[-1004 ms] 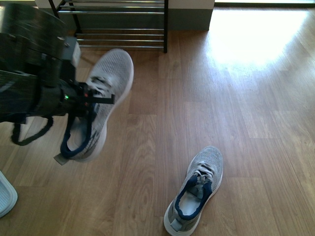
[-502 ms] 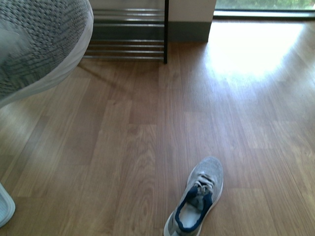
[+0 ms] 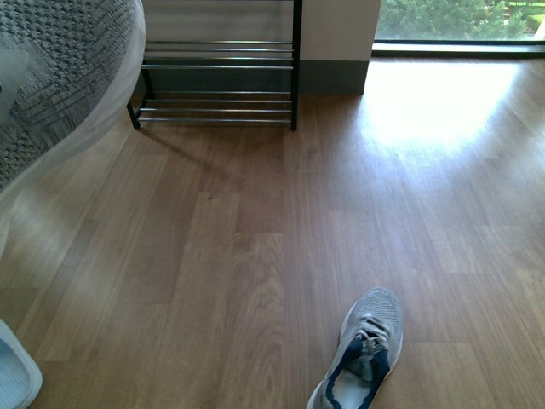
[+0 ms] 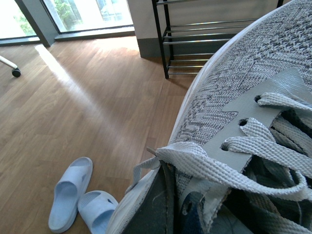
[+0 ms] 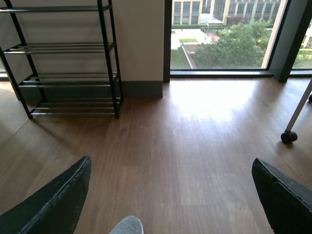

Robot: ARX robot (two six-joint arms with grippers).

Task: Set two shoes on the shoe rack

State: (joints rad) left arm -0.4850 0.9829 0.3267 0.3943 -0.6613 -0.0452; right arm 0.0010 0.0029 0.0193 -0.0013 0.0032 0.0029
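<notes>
A pale blue slide sandal (image 3: 13, 379) lies at lower left. Above it, the left gripper (image 4: 168, 209) holds one grey mesh sneaker (image 3: 60, 77), raised clear of the floor (image 3: 255, 256), presumably for carriage to the shoe rack (image 3: 217, 68) ahead, well apart. The second sneaker (image 3: 364, 358) rests on the floor right of centre. The right gripper (image 5: 170, 163) stands wide and empty, free for that pickup.

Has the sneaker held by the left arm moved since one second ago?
Barely. The held sneaker had already risen: it was beside the shoe rack's bottom rods, and it still sits beside them, about as large in view.
</notes>
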